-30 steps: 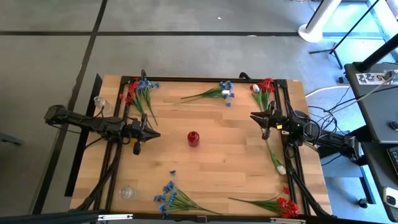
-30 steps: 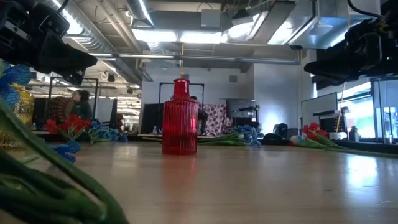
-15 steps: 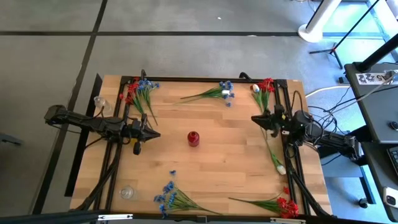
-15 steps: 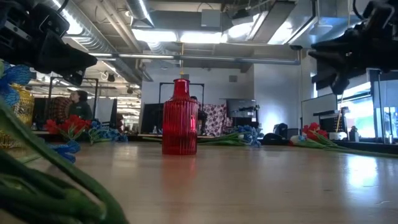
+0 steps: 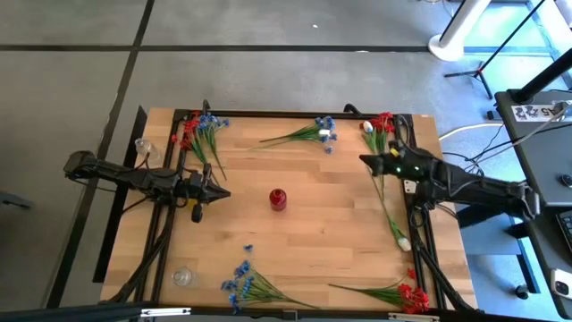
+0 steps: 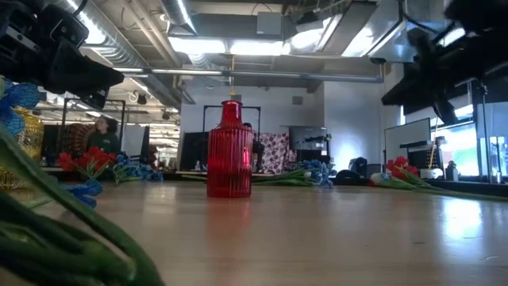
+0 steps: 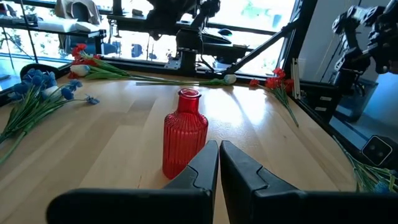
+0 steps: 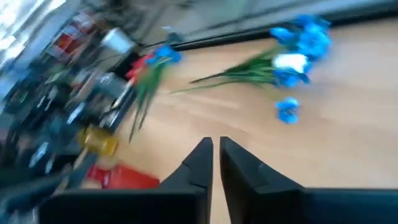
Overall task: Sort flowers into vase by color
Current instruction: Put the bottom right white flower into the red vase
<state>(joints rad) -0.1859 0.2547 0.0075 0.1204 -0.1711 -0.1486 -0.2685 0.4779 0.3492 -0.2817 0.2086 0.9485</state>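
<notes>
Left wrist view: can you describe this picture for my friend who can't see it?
A ribbed red glass vase stands upright on a wooden table, just beyond the left gripper, whose dark fingers sit nearly closed. Blue flowers and red flowers lie scattered around.

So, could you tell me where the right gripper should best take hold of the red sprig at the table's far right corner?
Probably on the bare green stem of the red sprig, below the blooms, coming straight down from above: it lies flat and the stem is thin. The right gripper is beside it, its jaws nearly closed.
</notes>
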